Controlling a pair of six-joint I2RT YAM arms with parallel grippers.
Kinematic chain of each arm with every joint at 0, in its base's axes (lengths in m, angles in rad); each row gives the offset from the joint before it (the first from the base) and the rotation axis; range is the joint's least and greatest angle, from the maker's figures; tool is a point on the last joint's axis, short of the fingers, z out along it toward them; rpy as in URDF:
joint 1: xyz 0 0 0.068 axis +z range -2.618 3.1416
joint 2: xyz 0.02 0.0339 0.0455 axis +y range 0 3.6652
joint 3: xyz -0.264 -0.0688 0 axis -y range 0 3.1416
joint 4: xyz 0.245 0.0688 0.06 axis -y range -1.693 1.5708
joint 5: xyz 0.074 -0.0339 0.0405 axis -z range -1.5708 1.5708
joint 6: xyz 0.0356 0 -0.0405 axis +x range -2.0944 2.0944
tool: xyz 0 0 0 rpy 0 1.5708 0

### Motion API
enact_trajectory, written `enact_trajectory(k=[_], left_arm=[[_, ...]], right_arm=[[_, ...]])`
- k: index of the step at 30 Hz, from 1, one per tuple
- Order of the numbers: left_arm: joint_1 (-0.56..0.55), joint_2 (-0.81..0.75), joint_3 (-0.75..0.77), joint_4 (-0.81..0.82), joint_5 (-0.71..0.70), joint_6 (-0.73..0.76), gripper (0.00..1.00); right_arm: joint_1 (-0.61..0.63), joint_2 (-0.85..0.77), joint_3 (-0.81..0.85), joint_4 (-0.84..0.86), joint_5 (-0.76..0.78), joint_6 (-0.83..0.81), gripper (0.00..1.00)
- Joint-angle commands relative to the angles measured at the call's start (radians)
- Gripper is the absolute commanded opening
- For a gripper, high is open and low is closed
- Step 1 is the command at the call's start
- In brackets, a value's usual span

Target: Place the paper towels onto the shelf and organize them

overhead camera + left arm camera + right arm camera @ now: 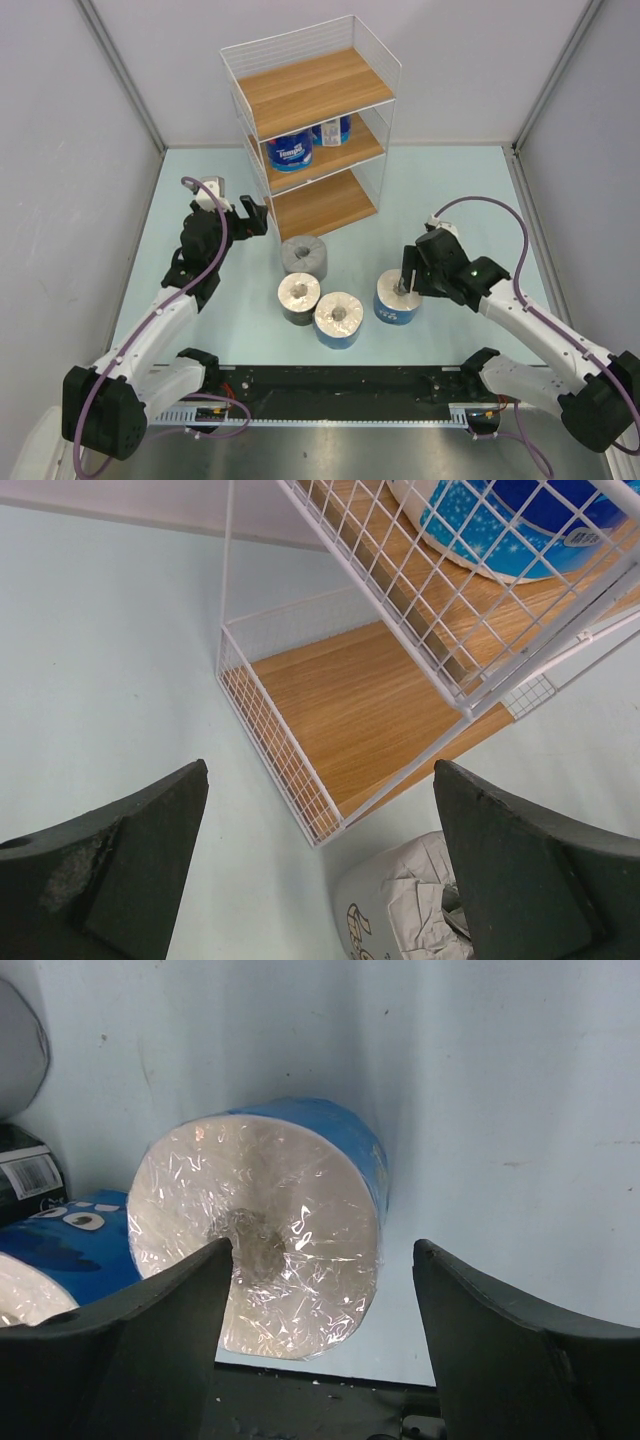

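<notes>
Two blue rolls (292, 152) are on the shelf (312, 92), middle board, upper centre. Four more rolls (303, 255) wait on the bench (455, 190), mid-frame. Right hand (408, 268) spread wide over the rightmost blue roll (397, 300), not gripping it. Left hand (250, 215) wide and empty by the shelf.

Wire shelf (315, 90) upright, two blue rolls (291, 152) on middle board; grey roll (304, 254), black roll (298, 298), two other blue rolls (338, 320) on end on desk (200, 190).
</notes>
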Motion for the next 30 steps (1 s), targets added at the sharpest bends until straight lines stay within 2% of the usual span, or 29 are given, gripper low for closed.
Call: enact_trajectory(k=[1,10,13,14,18,21,23,30], left_arm=[[0.004,-0.022,0.050,0.006,0.006,-0.010,1.00],[0.006,-0.023,0.049,0.006,0.004,-0.009,1.00],[0.004,-0.020,0.049,0.004,0.006,-0.010,1.00],[0.004,-0.022,0.049,0.006,0.007,-0.012,1.00],[0.004,-0.019,0.049,0.007,0.014,-0.016,1.00],[0.004,-0.017,0.049,0.010,0.015,-0.016,1.00],[0.004,-0.014,0.049,0.013,0.017,-0.018,1.00],[0.004,0.007,0.055,0.015,0.043,-0.029,1.00]], right_arm=[[-0.007,0.002,-0.029,0.054,-0.013,0.016,0.76],[-0.008,0.042,-0.083,0.097,-0.024,0.014,0.69],[-0.007,0.052,-0.086,0.121,-0.058,0.016,0.61],[-0.007,0.048,-0.088,0.144,-0.073,0.019,0.55],[-0.008,0.008,-0.086,0.224,-0.154,0.034,0.45],[-0.016,-0.023,-0.062,0.253,-0.133,0.059,0.43],[-0.022,-0.018,-0.019,0.264,-0.063,0.062,0.43],[-0.044,0.161,0.077,0.497,0.007,0.008,0.42]])
